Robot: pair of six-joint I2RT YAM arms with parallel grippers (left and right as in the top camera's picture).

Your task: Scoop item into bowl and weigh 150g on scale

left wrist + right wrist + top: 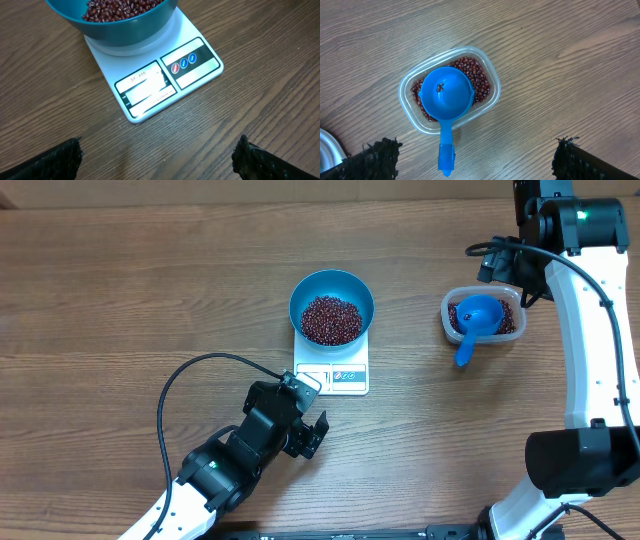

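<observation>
Left wrist view: bowl [125,27] cut off by top edge; scale [197,75] display washed out, reading illegible. Right wrist view: scoop [446,92] hides most beans [479,80] in tub [493,85].

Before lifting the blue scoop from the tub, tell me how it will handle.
Probably light and rigid: the scoop looks like moulded plastic. It may tip bowl-first, since its handle overhangs the tub rim. The few beans inside could roll out.

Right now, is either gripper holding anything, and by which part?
Nothing is held. The left gripper is open near the scale; right gripper open above the tub, where the scoop lies free.
</observation>
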